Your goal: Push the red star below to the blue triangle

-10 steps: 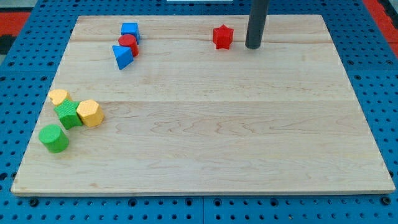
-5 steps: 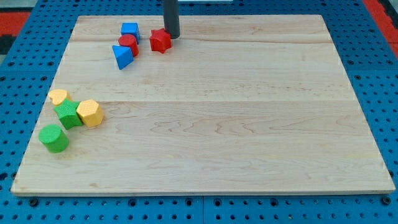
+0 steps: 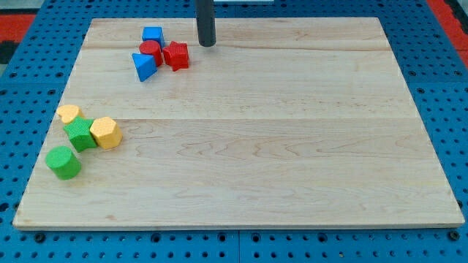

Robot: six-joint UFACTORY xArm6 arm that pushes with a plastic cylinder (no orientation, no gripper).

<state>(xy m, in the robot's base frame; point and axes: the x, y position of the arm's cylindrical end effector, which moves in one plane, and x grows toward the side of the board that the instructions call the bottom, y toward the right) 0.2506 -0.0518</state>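
Board: wooden board [image 3: 241, 139] is lying flat on a blue table with holes [image 3: 453, 88].
Count: eight blocks are sitting on the board, four near the view's top left and four at the view's left edge.
Reds: two, the red star [image 3: 175, 55] and a red cylinder [image 3: 151, 51].
Blues: two, the blue triangle [image 3: 144, 66] and a blue cube [image 3: 153, 34].
Greens: two, a green star-like block [image 3: 80, 134] and a green cylinder [image 3: 63, 162].
Yellows: two, a yellow hexagon block [image 3: 106, 133] and a small yellow block [image 3: 69, 113] whose shape I cannot tell.
Star place: red star is sitting just right of the red cylinder, touching it or nearly so, and up and to the right of the blue triangle, close by.
Star pointing: red star is looking about as wide as it is tall, so I cannot tell a long side or which way it is pointing.
Tip: my tip [image 3: 207, 44] is a plain dark rod with nothing to open or close, holding nothing, standing up and to the right of the red star, a little apart from it.
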